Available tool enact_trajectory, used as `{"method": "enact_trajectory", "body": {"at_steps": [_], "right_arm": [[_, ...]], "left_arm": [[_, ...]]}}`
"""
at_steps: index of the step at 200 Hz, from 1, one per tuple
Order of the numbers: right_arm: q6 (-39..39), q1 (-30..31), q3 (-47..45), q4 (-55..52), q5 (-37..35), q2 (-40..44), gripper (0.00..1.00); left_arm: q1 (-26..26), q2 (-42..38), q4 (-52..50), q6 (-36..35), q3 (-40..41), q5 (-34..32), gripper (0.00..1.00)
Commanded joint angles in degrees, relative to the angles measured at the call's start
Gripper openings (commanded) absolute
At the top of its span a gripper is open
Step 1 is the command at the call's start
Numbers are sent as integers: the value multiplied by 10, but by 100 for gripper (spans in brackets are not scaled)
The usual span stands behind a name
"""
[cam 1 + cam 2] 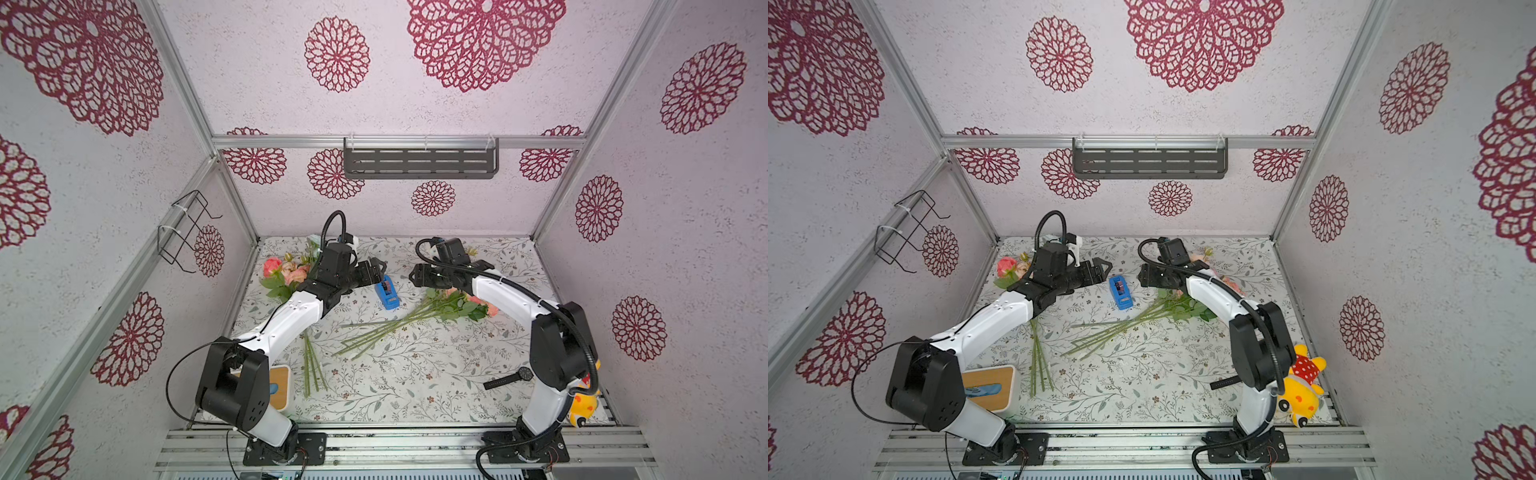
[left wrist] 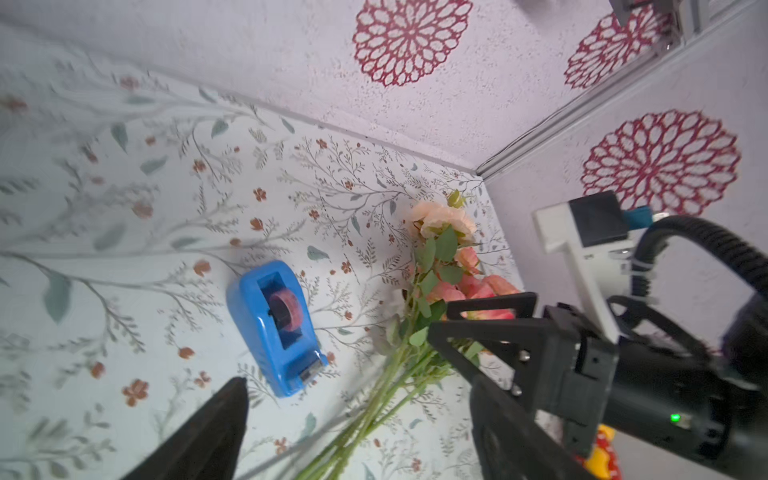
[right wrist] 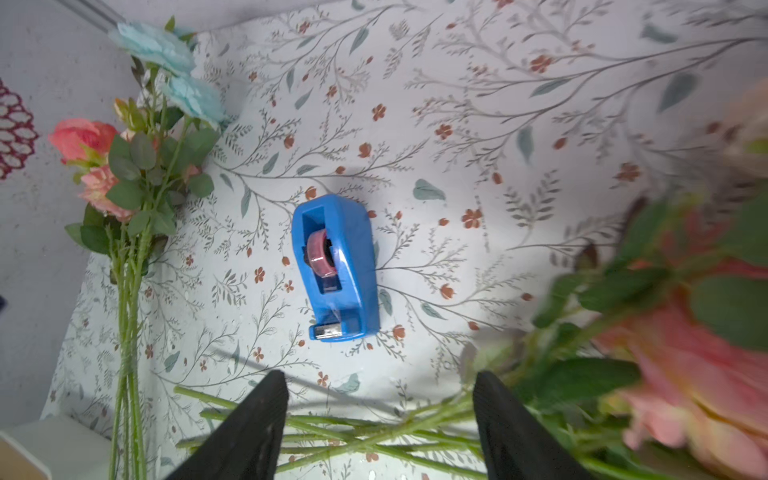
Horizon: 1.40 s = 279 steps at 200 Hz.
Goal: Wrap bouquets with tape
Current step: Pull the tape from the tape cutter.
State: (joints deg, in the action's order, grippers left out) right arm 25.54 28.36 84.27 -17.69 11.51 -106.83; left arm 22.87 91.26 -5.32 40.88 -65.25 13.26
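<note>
- At the near edge, a wooden box [image 1: 284, 386] sits in the left corner beside the left arm's base. A watch [image 1: 509, 378] lies near the right arm's base, and a plush toy [image 1: 1302, 386] is wedged against the right wall.
- The widest bare stretch of table [image 1: 395, 395] lies between the box and the watch, at the near centre.
- The left bouquet [image 1: 309, 370] lies along the left side. Its stem ends point at the near edge, it passes under the left arm, and its blooms reach the left wall.
- The right bouquet [image 1: 382, 332] lies slantwise, with loose stems fanning toward the centre and blooms under the right arm. The two bunches lie apart.
- The tape [image 1: 386, 293] sits just beyond the stem ends, about mid-table, with its cutter end toward the stems. It touches no flower.
- The left gripper [image 1: 377, 272] hangs by the tape's far end with its jaws apart, holding nothing.
- The right gripper [image 1: 413, 276] faces it across a narrow gap, its jaws likewise spread and empty.
- Behind them a strip of cloth runs to the back wall, where a slotted shelf [image 1: 419, 162] hangs high. A wire rack [image 1: 187, 230] juts from the left wall.
</note>
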Motion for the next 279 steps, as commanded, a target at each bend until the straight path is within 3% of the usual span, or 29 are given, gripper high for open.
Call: {"method": "enact_trajectory", "body": {"at_steps": [1,14,46,142,221,279], "right_arm": [[13,5,37,9,74,-31,70],[12,6,61,2,100,-62,66],[4,6,117,-19,155,-127,54],[-35,5,221,-51,214,-236,36],[-32,5,230,-51,252,-261,36],[-47,-4,211,-69,237,-238,37]], "left_arm": [[-11,52,4,96,0,59,73],[-10,86,-41,92,-31,48,64],[-13,135,-45,117,-40,28,48],[-14,207,-6,131,-48,40,38],[-14,251,-2,128,-58,38,34],[-14,254,0,126,-61,35,33]]}}
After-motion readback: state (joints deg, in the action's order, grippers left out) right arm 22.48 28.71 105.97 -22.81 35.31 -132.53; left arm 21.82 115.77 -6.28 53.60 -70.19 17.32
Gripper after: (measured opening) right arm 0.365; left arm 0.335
